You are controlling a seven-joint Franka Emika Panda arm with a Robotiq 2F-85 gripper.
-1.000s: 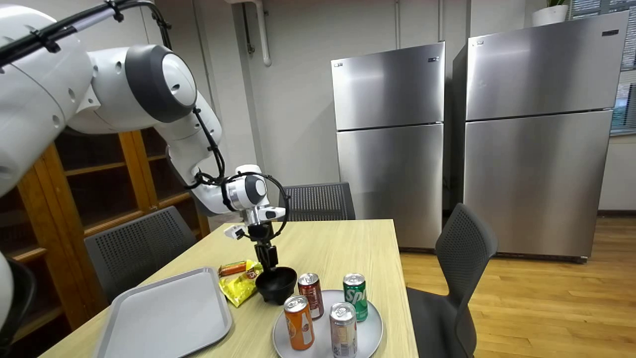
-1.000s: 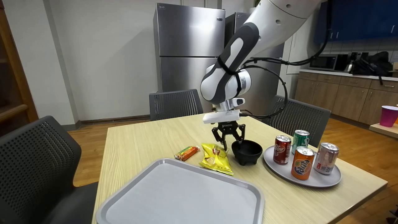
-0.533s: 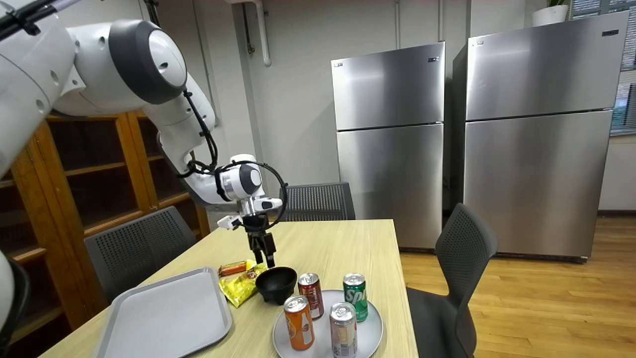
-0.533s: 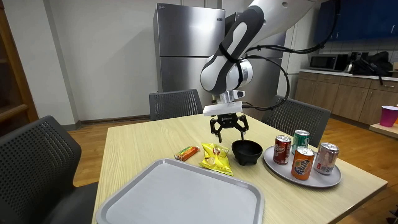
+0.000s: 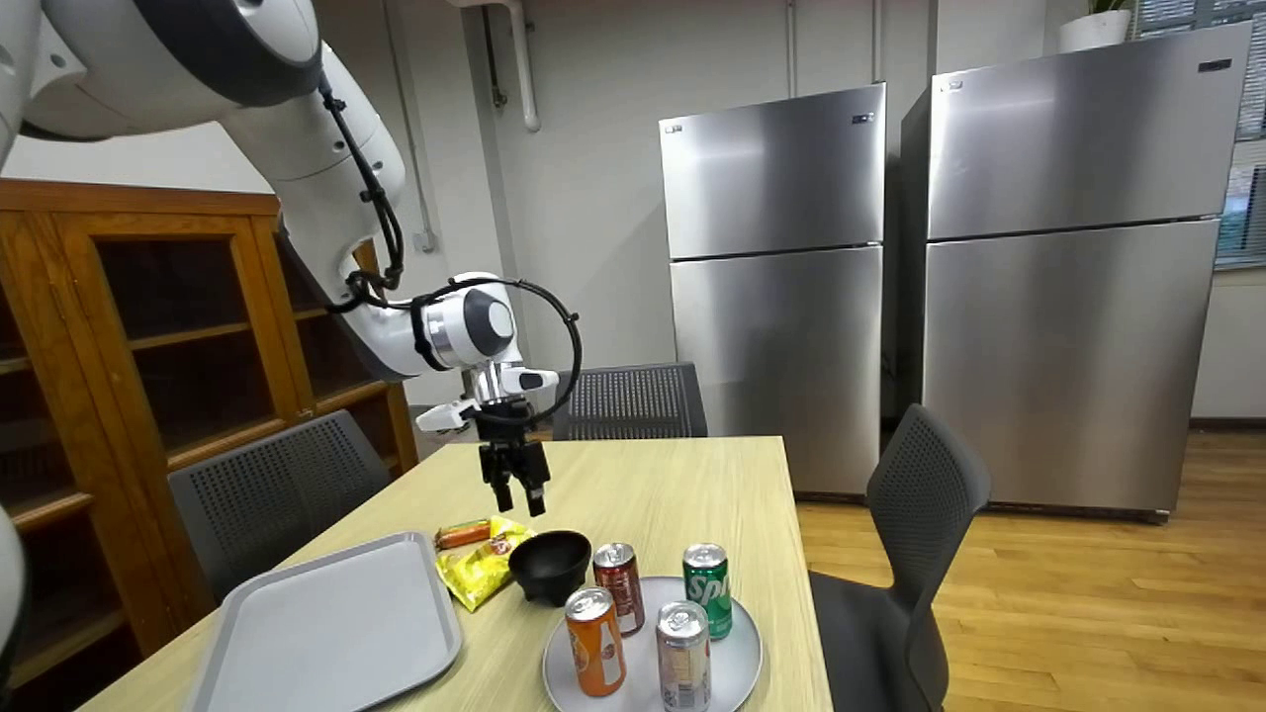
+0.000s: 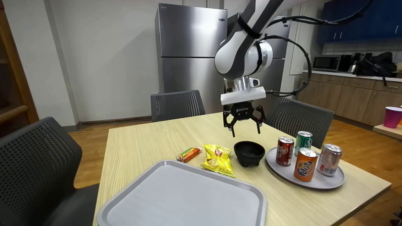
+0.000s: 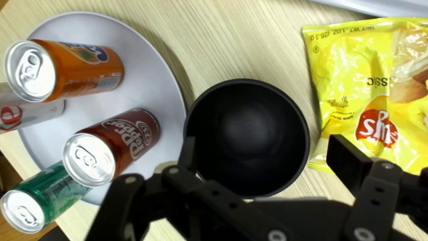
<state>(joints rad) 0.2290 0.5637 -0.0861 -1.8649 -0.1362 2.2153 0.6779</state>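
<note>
wrist view: the dark red can (image 7: 113, 145) reads "dr pepper" and "23"; the yellow bag (image 7: 371, 110) shows "net wt" and "ssic", upside down. in an exterior view the orange can (image 6: 305, 164) says "fanta"; in an exterior view the green can (image 5: 707, 591) has a label starting "sp". the gripper (image 6: 246, 133) hangs wide open, holding nothing, above the black bowl (image 6: 249, 153) and clear of it; the bowl sits on the table (image 6: 169, 135) between the bag and the round plate (image 6: 284, 172). the wrist view looks down into the bowl, one fingertip (image 7: 188, 152) overlapping its rim in sight. the small orange packet (image 6: 189, 154) appears in both exterior views but falls outside the wrist view.
</note>
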